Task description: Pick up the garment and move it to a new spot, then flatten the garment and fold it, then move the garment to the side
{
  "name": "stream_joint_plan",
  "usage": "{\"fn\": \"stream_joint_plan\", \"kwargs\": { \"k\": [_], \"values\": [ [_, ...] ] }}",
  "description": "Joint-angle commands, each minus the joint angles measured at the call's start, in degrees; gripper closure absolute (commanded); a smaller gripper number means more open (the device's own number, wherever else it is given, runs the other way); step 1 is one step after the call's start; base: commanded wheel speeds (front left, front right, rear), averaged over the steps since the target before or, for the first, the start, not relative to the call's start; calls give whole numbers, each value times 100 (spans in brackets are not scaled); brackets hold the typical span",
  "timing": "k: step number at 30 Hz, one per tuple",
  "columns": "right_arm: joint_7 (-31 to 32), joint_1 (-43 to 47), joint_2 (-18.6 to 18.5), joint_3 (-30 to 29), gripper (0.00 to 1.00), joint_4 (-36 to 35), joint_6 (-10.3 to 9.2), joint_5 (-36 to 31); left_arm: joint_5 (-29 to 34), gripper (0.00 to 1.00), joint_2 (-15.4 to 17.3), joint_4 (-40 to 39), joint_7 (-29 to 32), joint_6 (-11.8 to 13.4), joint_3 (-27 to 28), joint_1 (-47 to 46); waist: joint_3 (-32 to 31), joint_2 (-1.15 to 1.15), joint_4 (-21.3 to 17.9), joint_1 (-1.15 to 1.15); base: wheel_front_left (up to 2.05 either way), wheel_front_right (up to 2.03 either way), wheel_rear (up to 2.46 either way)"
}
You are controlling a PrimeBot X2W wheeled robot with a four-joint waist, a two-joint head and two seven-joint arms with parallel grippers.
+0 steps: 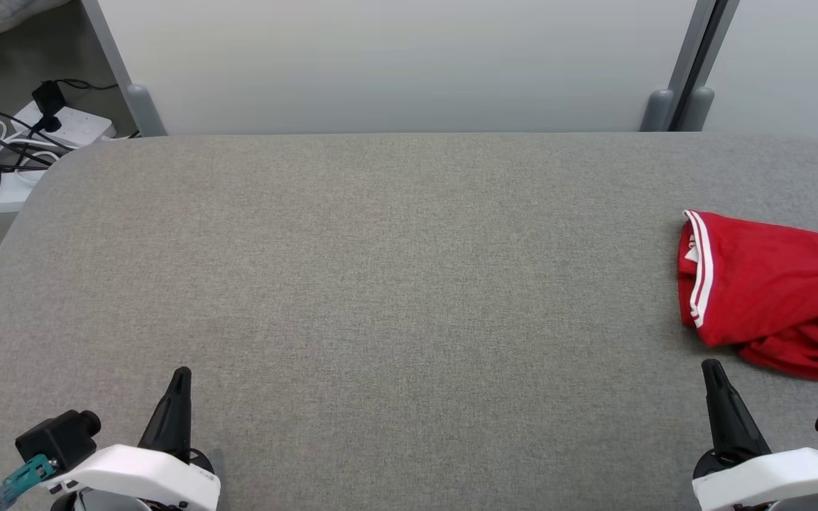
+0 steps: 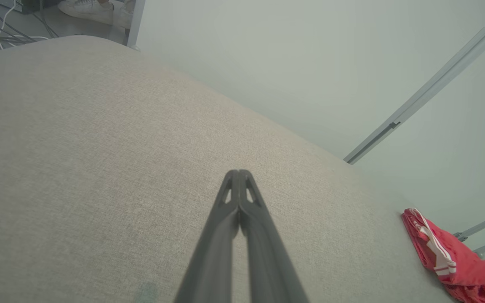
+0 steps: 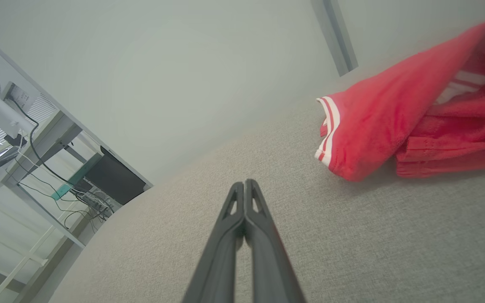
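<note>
The garment (image 1: 771, 291) is red with white stripes along one hem. It lies bunched at the right edge of the grey table (image 1: 380, 284), partly cut off by the head view's right border. It also appears in the left wrist view as the garment (image 2: 449, 256) and in the right wrist view as the garment (image 3: 398, 122). My right gripper (image 1: 711, 367) is shut and empty, a short way in front of the garment's near left corner. My left gripper (image 1: 182, 375) is shut and empty at the lower left, far from the cloth. Both pairs of fingers press together: left gripper (image 2: 239, 173), right gripper (image 3: 244, 183).
A white partition wall (image 1: 395, 64) with grey posts runs behind the table's far edge. Power strips and cables (image 1: 18, 149) lie on the floor at the far left. A shoe (image 2: 84, 9) shows beyond the table. A desk frame with cables (image 3: 36, 155) stands to one side.
</note>
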Motion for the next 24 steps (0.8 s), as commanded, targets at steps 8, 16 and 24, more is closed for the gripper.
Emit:
{"fn": "stream_joint_plan", "kwargs": {
  "k": [8,16,24],
  "values": [
    [140,-280,-52,-70,100,-65,3,658,-524,100,-45,-44,143,-215,346,-320,-8,0,-31,-1,0,0,0],
    [248,-319,-44,-130,100,-21,4,1167,-923,100,-164,25,255,-357,510,-346,-16,0,-60,-1,0,0,0],
    [345,-354,-35,-185,100,17,4,1611,-1270,100,-269,86,354,-481,656,-370,-23,0,-85,-1,0,0,0]
  ]
}}
